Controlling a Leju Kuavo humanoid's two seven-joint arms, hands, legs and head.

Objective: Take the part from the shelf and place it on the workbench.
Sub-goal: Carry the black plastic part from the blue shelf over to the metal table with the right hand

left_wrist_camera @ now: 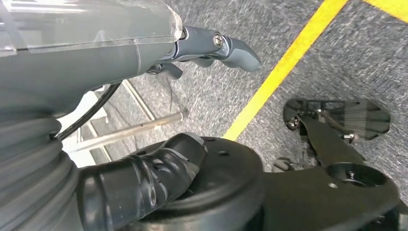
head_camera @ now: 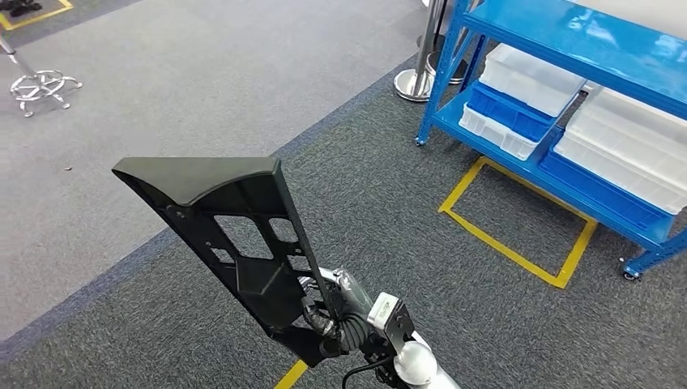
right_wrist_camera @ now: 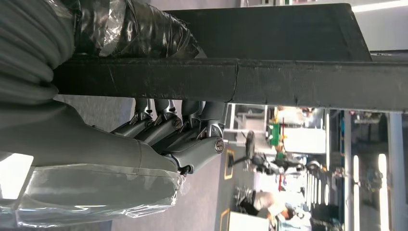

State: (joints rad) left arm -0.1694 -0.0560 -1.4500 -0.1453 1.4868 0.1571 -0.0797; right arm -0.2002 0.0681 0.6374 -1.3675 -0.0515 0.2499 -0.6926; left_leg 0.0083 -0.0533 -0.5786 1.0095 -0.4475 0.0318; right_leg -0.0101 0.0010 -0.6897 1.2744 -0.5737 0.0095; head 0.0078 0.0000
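The part (head_camera: 211,182) is a large black plastic panel, wedge-shaped with cut-out openings, and it is held up over the grey carpet in the head view. My right hand (head_camera: 340,316) grips its lower end at the bottom middle of that view. In the right wrist view the fingers (right_wrist_camera: 168,130) wrap around the part's (right_wrist_camera: 288,82) thick black edge, with the thumb on its other side. My left hand (left_wrist_camera: 211,48) hangs over the floor in the left wrist view, holding nothing, with its fingers away from the thumb.
A blue shelf (head_camera: 567,32) on castors stands at the right, loaded with white bins (head_camera: 531,77) and blue bins. A yellow tape rectangle (head_camera: 518,251) marks the carpet in front of it. A metal post base (head_camera: 417,81) and a chair base (head_camera: 40,85) stand further off.
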